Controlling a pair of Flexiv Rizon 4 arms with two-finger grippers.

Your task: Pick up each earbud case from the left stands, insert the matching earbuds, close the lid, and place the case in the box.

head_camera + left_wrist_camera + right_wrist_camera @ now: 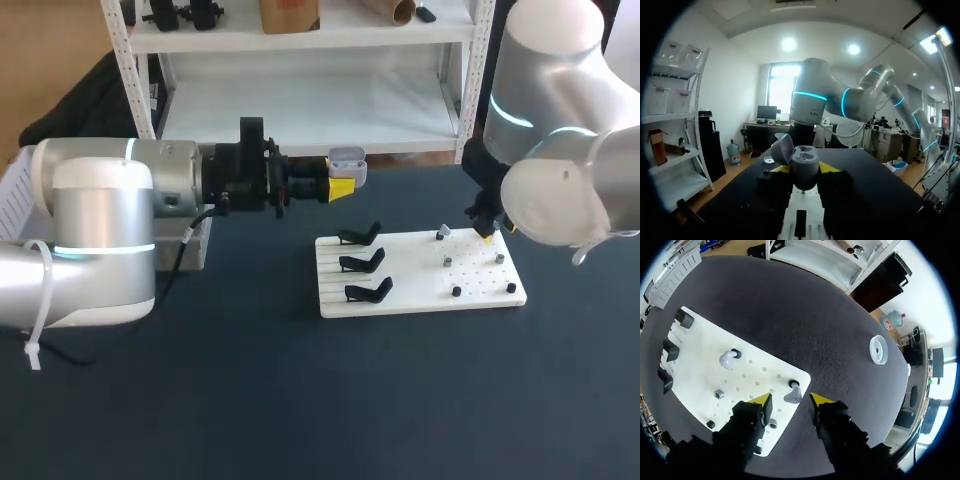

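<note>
My left gripper (343,180) is up above the table, behind the board, shut on a grey earbud case (347,158). The left wrist view shows that case (804,162) between the yellow tips with its lid (783,148) flipped open. Three black stands (362,261) on the left half of the white board (420,295) are bare. My right gripper (490,228) hangs over the board's far right corner. Seen in its own view, this gripper (791,403) is open, with a grey earbud (792,396) on its peg between the tips, untouched. Another earbud (728,359) sits further along the board.
Small pegs and dark studs (456,291) dot the board's right half. A white ring (879,349) lies on the dark tabletop beyond the board. A white slotted bin (15,195) stands at the table's far left, partly hidden by my left arm.
</note>
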